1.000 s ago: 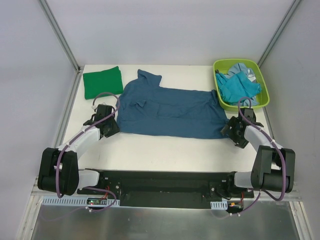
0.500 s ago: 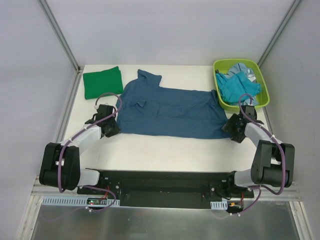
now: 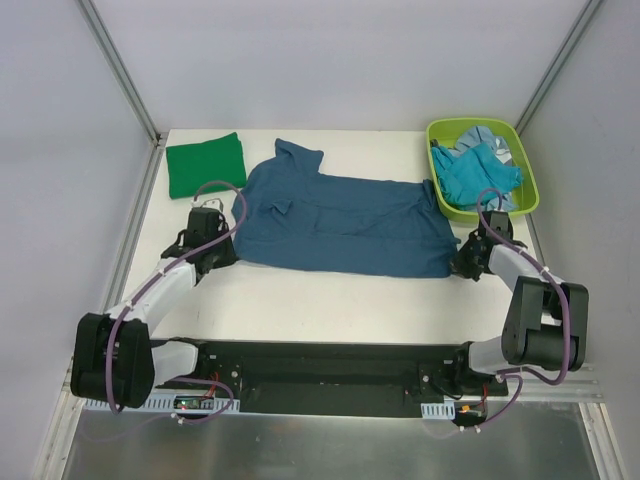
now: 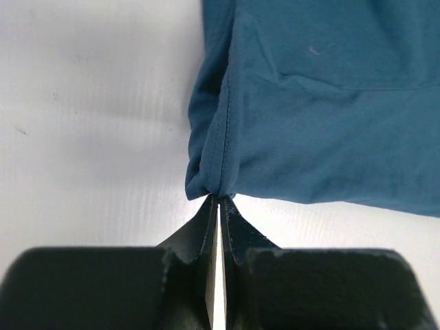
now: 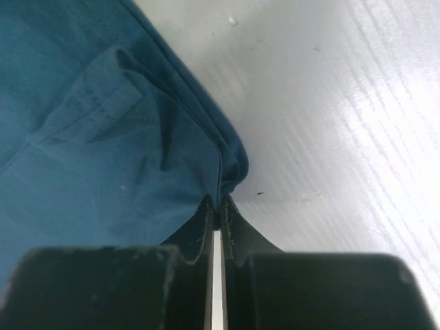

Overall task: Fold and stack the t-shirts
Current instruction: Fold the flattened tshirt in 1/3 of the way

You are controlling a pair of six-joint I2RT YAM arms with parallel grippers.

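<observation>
T-shirt (image 3: 340, 225) spread flat, corners pinched by left tool (image 4: 217, 201), right tool (image 5: 217, 205)

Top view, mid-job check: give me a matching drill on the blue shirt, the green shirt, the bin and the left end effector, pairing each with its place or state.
Things:
1. blue shirt
2. green shirt
3. bin
4. left end effector

Places or states:
a. folded, at the far left corner
b. spread flat in the middle
c. at the far right, holding a crumpled turquoise shirt
d. shut on the blue shirt's near left corner

Pairs: 1-b, 2-a, 3-c, 4-d
</observation>
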